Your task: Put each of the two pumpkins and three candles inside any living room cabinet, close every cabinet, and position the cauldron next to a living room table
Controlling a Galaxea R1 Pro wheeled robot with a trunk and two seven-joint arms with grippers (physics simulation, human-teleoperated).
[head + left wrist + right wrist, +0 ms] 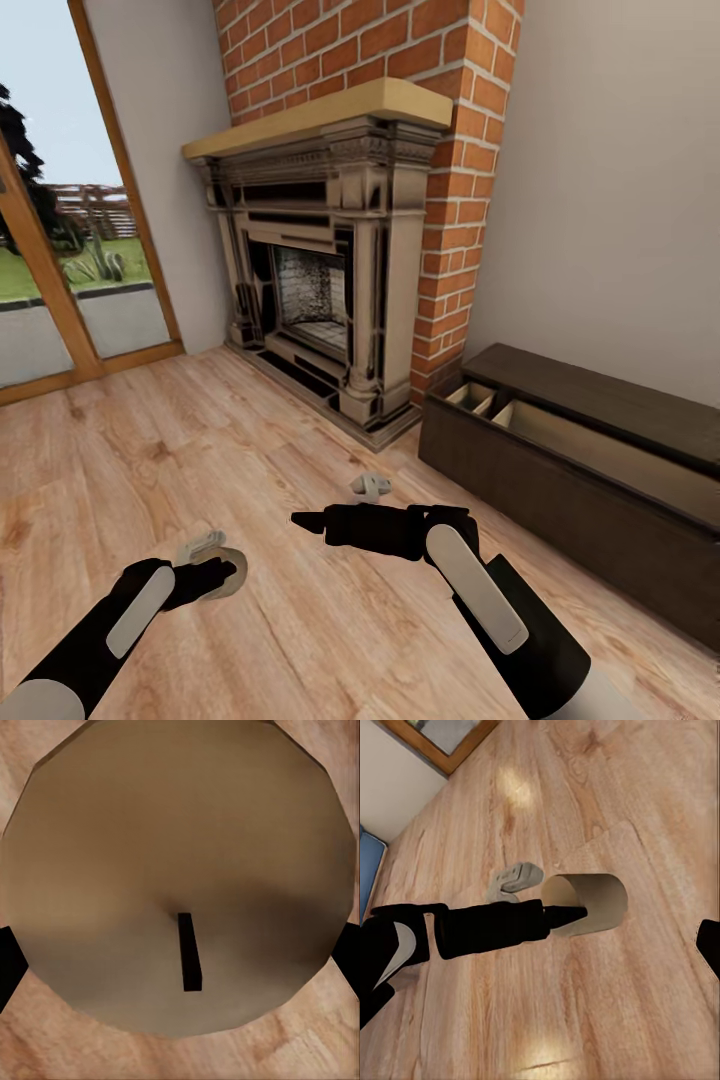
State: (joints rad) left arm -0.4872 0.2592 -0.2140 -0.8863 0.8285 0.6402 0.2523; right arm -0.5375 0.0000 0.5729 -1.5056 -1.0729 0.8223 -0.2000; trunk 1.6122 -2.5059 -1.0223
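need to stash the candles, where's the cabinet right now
In the head view the cabinet sits at the right, against the wall beside the brick fireplace, with its drawer pulled open.

Your head view looks down over floor (250, 460) and cabinet (600, 470); left wrist sits tight on the candle (172, 870) that right wrist sees farther off.

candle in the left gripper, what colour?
Tan-beige candle, black wick; clearest in the left wrist view.

Left arm's fingers (564, 916) on candle (589, 902)
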